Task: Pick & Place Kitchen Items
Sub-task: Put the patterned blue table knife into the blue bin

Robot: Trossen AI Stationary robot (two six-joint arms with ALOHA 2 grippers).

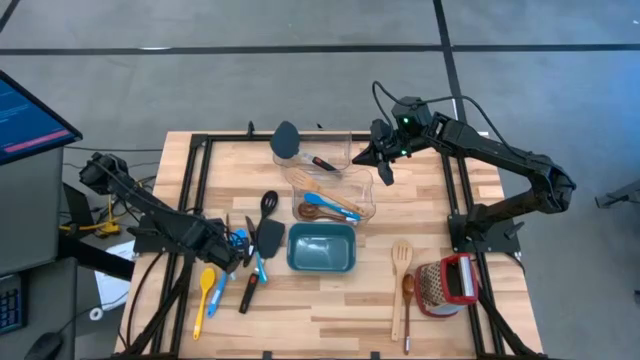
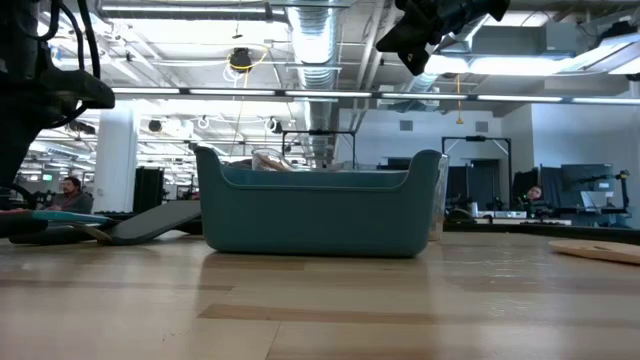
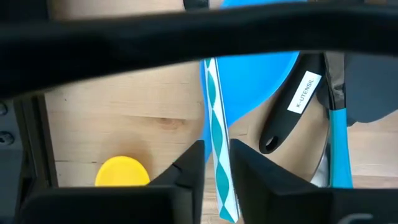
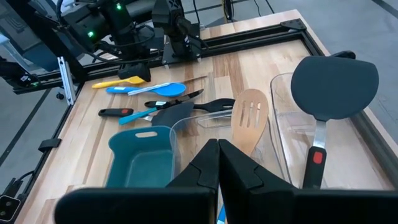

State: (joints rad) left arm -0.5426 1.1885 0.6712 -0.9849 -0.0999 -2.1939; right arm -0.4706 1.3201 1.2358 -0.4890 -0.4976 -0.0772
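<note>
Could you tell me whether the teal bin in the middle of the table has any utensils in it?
No, in the high view the teal bin shows only its bare floor, with the utensils lying outside it.

Wooden table (image 1: 330, 300) with utensils (image 1: 240, 265), bins (image 1: 321, 249)

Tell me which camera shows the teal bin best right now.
The high view: the teal bin shows whole from above, nothing inside it. The low view shows only its near wall. The right wrist view catches it partly behind that gripper's fingers. The left wrist view misses it.
</note>
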